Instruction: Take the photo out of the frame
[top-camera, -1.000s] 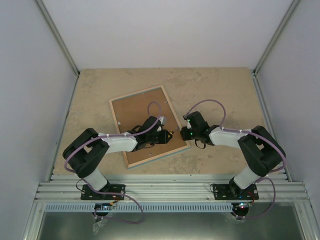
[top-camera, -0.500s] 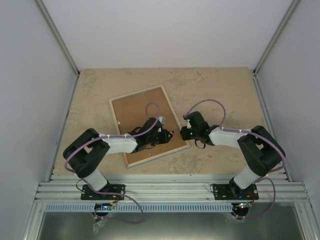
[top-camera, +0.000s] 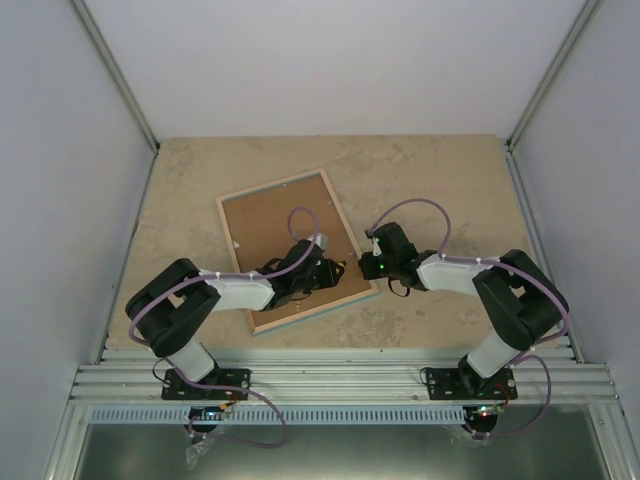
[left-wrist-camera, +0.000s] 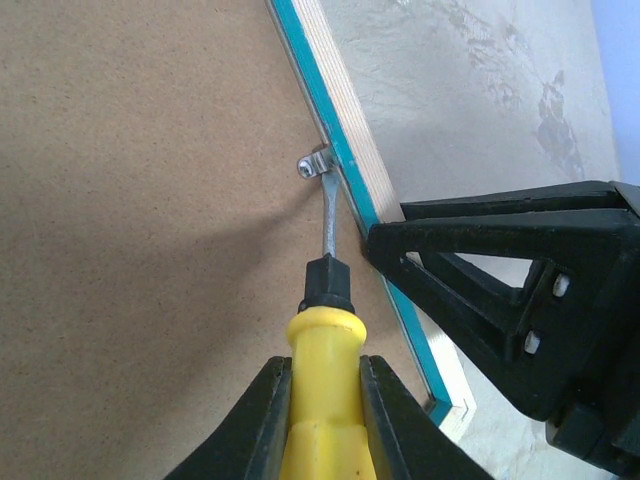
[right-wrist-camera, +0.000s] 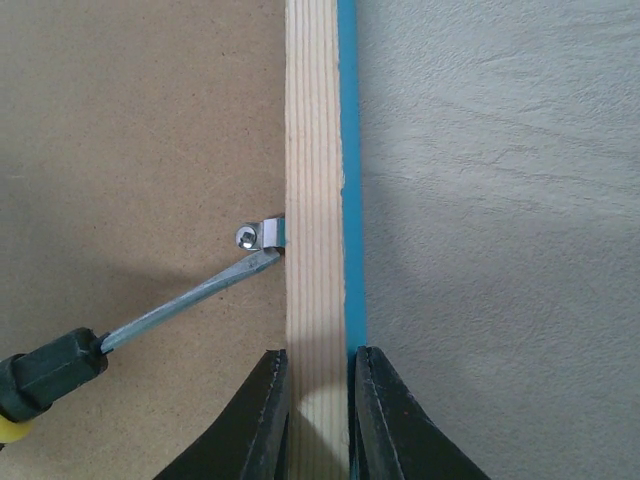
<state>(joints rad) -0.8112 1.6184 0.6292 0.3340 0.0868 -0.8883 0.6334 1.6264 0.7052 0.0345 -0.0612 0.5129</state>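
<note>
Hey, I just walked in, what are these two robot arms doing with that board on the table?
They are working on a picture frame lying face down on the table. The right gripper pinches its wooden rim, while the left gripper holds a yellow-handled screwdriver with its tip at a metal clip on the brown backing board. The backing is in place, so the photo is hidden and not yet out.

Matt fibreboard backing (right-wrist-camera: 140, 120); grainy wood frame (right-wrist-camera: 315, 150); shiny metal clip (right-wrist-camera: 262, 235).
</note>
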